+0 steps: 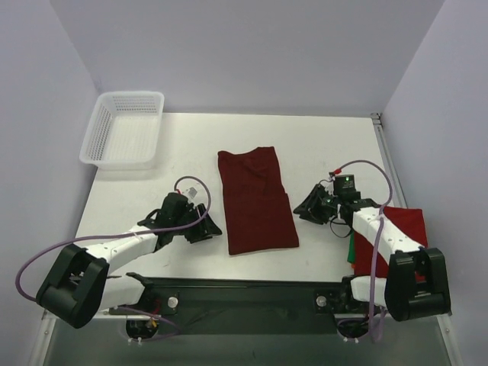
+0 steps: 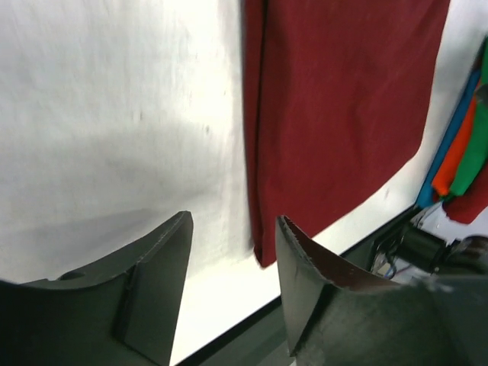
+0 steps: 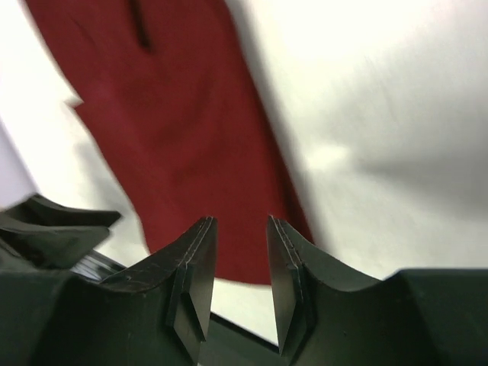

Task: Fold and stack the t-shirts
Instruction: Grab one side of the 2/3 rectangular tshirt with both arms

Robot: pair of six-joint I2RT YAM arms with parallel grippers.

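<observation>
A dark maroon t-shirt [image 1: 255, 200] lies folded into a long rectangle in the middle of the table; it also shows in the left wrist view [image 2: 335, 107] and the right wrist view [image 3: 168, 130]. My left gripper [image 1: 207, 227] is open and empty just left of its near left corner. My right gripper [image 1: 306, 207] is open and empty just right of its right edge. A brighter red t-shirt [image 1: 402, 229] lies at the right under my right arm, with a strip of the green t-shirt [image 1: 351, 248] showing at its left edge.
A white mesh basket [image 1: 124, 130] stands at the far left corner. The table's near edge is a dark rail [image 1: 244, 293] between the arm bases. Grey walls close in on the left, back and right.
</observation>
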